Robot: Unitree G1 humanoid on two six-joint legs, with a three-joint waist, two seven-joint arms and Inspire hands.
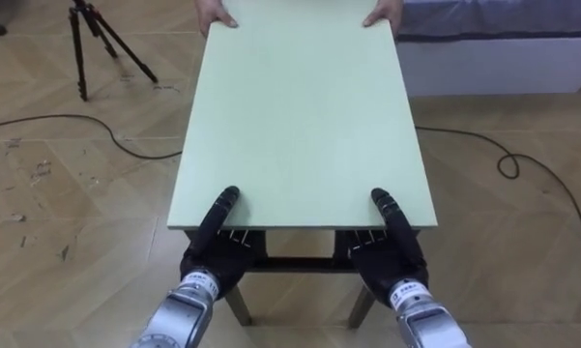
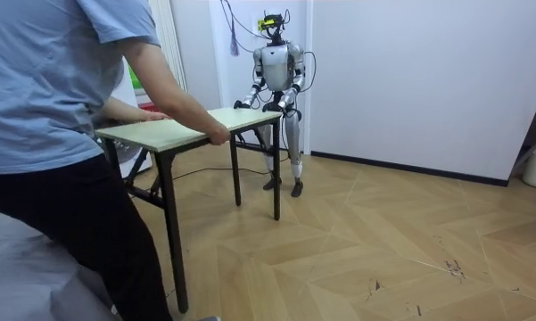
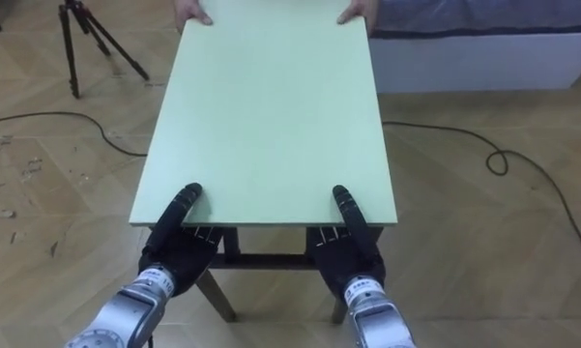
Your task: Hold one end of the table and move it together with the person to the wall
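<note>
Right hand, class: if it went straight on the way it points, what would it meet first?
Bare tabletop lies ahead of the right hand; the way looks free until, probably, the person's hand at the far edge.

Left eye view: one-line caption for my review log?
Robot's left hand and right hand grip the table at the near edge; a person's hands hold the far edge.
</note>
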